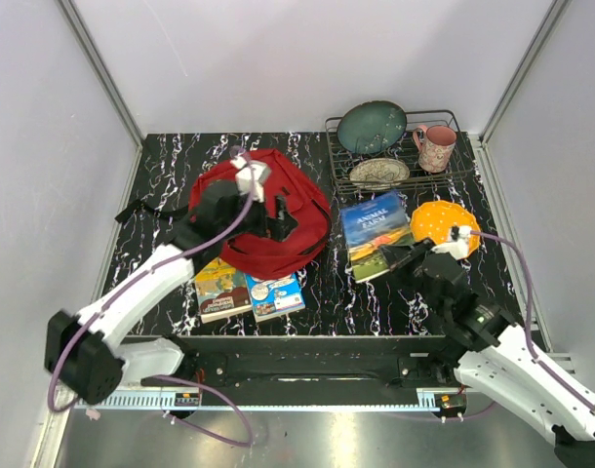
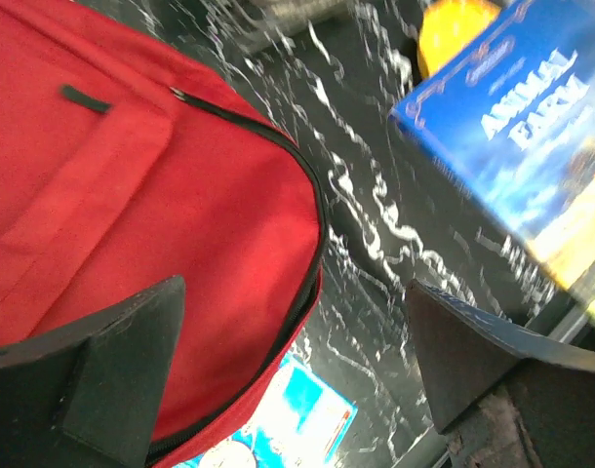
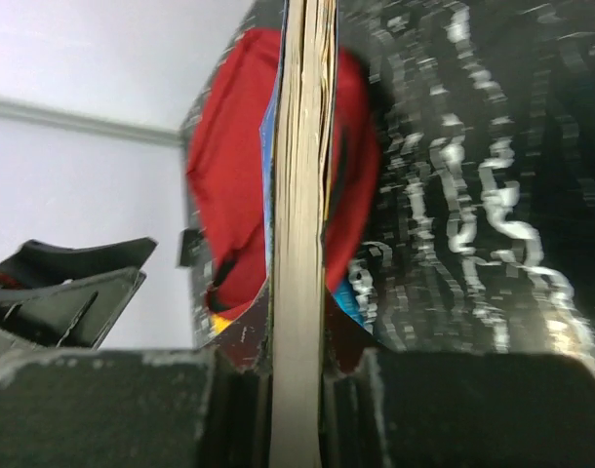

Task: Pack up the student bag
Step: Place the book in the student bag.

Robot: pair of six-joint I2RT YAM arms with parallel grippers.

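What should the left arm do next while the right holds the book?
Probably lower the open left tool onto the zip of the student bag and start opening it. The zip looks closed below that tool, and the right tool is shut on the Animal Farm book, which has nowhere to go.

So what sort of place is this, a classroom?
More likely a robot test booth: plain white walls box in a marbled table, two robot arms are bolted to its edge, one claw holding a book, beside a staged backpack and dishes.
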